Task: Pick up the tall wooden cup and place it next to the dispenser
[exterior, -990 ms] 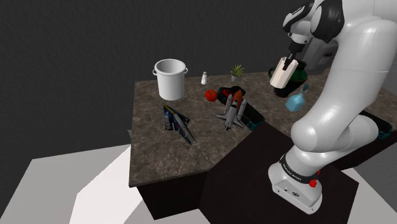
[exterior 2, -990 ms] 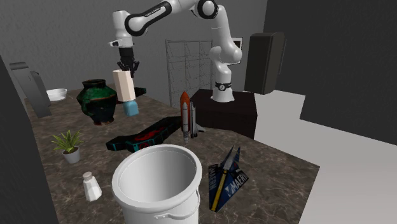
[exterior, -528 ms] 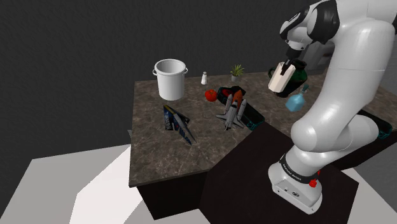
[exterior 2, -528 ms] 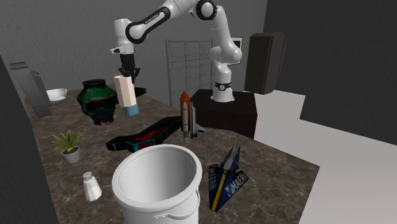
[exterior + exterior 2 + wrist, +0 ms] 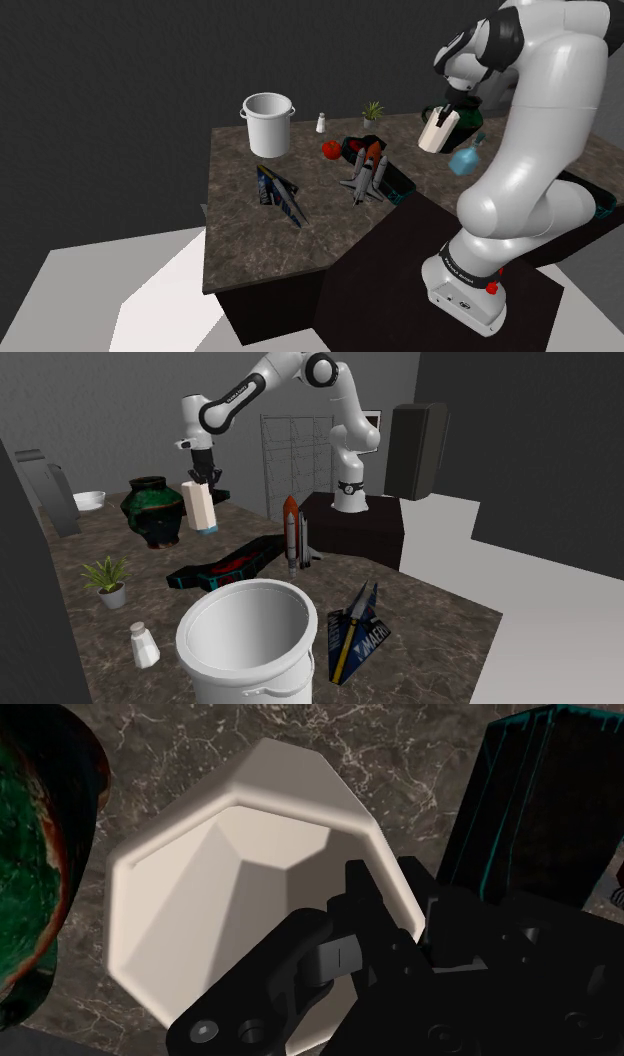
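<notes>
the tall cup [image 5: 197,502] (pale cream here, faceted, no wood grain showing) hangs low over the counter [image 5: 420,614], pinched at its rim by the gripper [image 5: 203,474], one finger inside the mouth and one outside. i judge it stiff, hollow and light, but a rim pinch lets it swing, so i'd move gently. the blue dispenser [image 5: 466,160] sits just beside its base. the green vase [image 5: 40,854] crowds one side, the black tray [image 5: 540,794] the other, so there's little room to drift.
</notes>
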Controlling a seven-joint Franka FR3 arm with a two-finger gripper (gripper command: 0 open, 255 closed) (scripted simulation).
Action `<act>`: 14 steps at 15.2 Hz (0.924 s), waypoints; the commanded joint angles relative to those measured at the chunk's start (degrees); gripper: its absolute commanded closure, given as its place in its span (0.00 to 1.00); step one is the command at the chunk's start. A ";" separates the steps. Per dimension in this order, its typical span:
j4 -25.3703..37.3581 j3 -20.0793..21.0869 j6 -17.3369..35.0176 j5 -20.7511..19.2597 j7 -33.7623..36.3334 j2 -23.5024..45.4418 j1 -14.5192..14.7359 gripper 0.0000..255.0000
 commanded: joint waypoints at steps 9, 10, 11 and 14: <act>-1.19 1.76 5.52 2.80 -1.84 4.63 -1.19 1.00; -1.24 1.96 6.04 3.09 -2.03 5.14 -1.33 1.00; -1.27 2.17 6.56 3.38 -2.22 5.65 -1.48 1.00; -1.29 2.82 8.08 4.25 -2.79 7.24 -1.93 1.00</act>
